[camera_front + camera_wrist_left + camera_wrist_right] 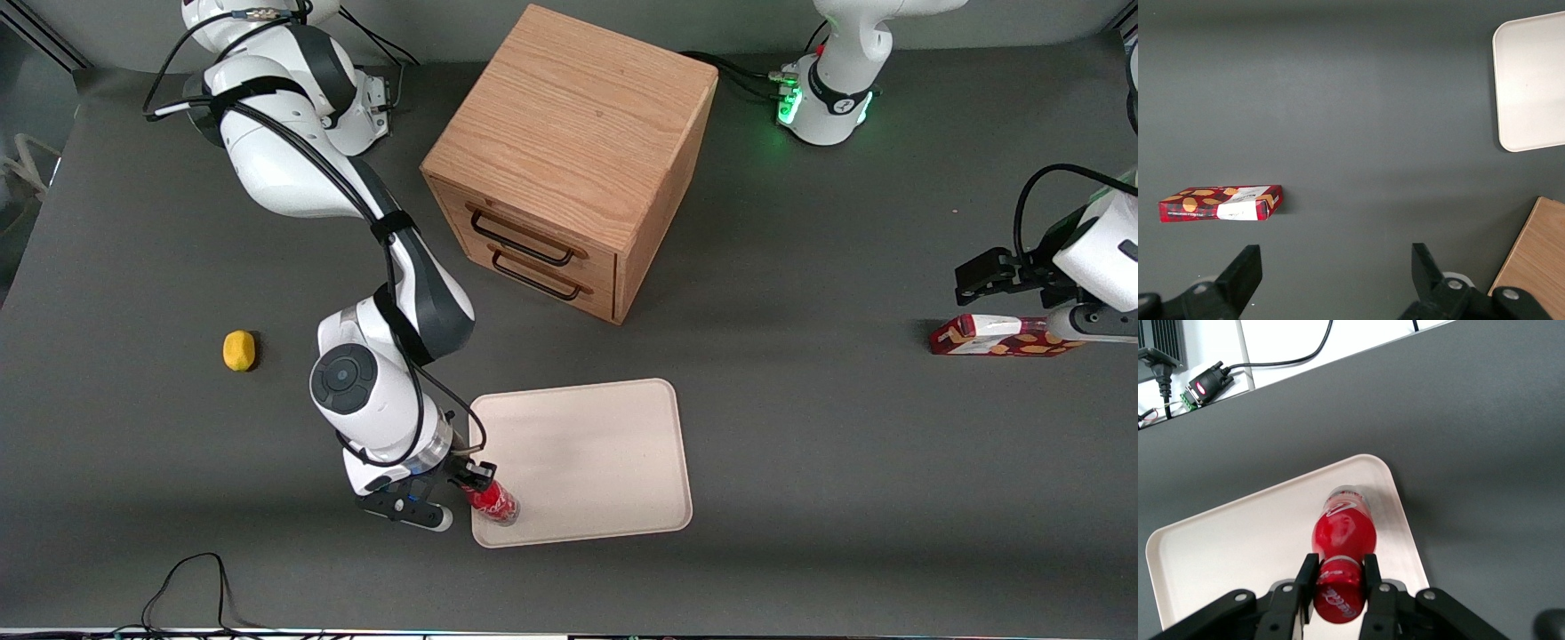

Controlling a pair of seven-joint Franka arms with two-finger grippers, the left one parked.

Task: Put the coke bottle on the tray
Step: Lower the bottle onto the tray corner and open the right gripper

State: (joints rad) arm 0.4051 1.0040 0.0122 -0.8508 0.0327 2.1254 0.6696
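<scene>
The coke bottle is a slim red bottle with a red cap, standing on the cream tray in the corner nearest the front camera at the working arm's end. My right gripper is shut on the bottle's cap, with a black finger pressed on each side of it. The bottle leans slightly. Its clear base rests on the tray surface close to the rim.
A wooden drawer cabinet stands farther from the front camera than the tray. A yellow lemon lies toward the working arm's end. A red-and-white patterned carton lies toward the parked arm's end. Cables run along the table edge.
</scene>
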